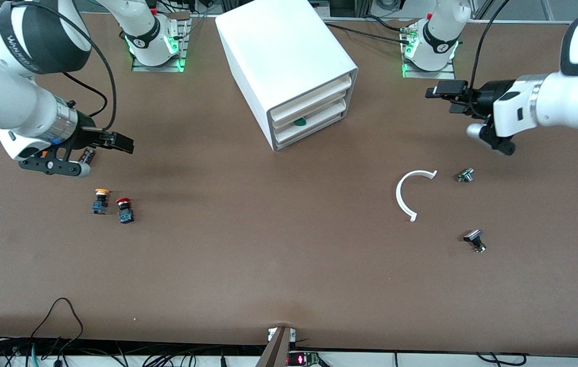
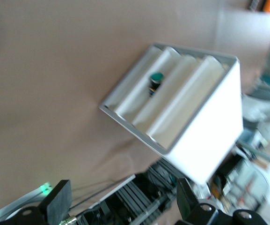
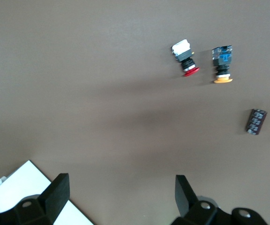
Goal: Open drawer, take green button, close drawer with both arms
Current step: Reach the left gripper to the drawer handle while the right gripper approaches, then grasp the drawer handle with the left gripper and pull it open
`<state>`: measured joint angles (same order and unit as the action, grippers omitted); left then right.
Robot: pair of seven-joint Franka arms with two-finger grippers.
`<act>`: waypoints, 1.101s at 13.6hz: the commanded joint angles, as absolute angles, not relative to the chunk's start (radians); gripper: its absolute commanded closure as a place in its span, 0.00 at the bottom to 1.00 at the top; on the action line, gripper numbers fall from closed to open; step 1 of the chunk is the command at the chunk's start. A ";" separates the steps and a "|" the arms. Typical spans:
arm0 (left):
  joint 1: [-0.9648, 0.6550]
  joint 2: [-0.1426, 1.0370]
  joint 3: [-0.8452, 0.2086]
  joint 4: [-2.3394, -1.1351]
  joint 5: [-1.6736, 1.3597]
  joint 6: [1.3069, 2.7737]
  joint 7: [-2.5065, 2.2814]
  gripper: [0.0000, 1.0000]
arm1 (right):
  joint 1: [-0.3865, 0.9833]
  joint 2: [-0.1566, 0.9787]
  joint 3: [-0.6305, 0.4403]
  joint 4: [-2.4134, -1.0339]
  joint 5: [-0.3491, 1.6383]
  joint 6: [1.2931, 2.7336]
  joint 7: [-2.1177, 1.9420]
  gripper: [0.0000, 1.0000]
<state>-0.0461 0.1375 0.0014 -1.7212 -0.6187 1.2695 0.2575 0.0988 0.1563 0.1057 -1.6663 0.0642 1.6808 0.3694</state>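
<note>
The white cabinet (image 1: 278,46) stands at the table's middle, close to the arms' bases. Its lowest drawer (image 1: 322,122) sits pushed in, level with the two above. The button's green cap (image 1: 299,121) shows just above that drawer's front lip. In the left wrist view the button (image 2: 156,80) lies in the drawer (image 2: 135,86). My left gripper (image 1: 447,99) is open and empty in the air, beside the cabinet toward the left arm's end; its wrist view (image 2: 123,206) confirms this. My right gripper (image 1: 110,142) is open and empty over the table toward the right arm's end, also in its wrist view (image 3: 120,194).
A yellow-capped button (image 1: 100,200) and a red-capped button (image 1: 124,210) lie on their sides under the right gripper, with a small dark block (image 1: 88,155) beside them. A white curved strip (image 1: 408,193) and two small metal parts (image 1: 465,175) (image 1: 475,239) lie toward the left arm's end.
</note>
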 commanded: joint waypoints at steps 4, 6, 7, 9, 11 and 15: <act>-0.049 0.365 0.002 -1.701 -0.790 1.201 0.576 0.01 | 0.189 0.219 0.103 -1.652 0.075 1.733 0.508 0.00; -0.055 0.445 0.000 -1.703 -0.828 1.293 0.745 0.02 | 0.213 0.236 0.103 -1.652 0.075 1.749 0.518 0.00; -0.069 0.469 -0.009 -1.722 -0.834 1.336 0.788 0.02 | 0.222 0.242 0.103 -1.652 0.074 1.762 0.556 0.00; -0.086 0.471 -0.015 -1.825 -0.932 1.394 0.793 0.13 | 0.250 0.267 0.103 -1.648 0.069 1.787 0.598 0.00; -0.097 0.483 -0.021 -1.926 -1.030 1.437 0.820 0.15 | 0.276 0.296 0.103 -1.628 0.072 1.795 0.604 0.00; -0.137 0.515 -0.063 -1.962 -1.054 1.539 0.933 0.26 | 0.327 0.342 0.103 -1.603 0.064 1.813 0.687 0.00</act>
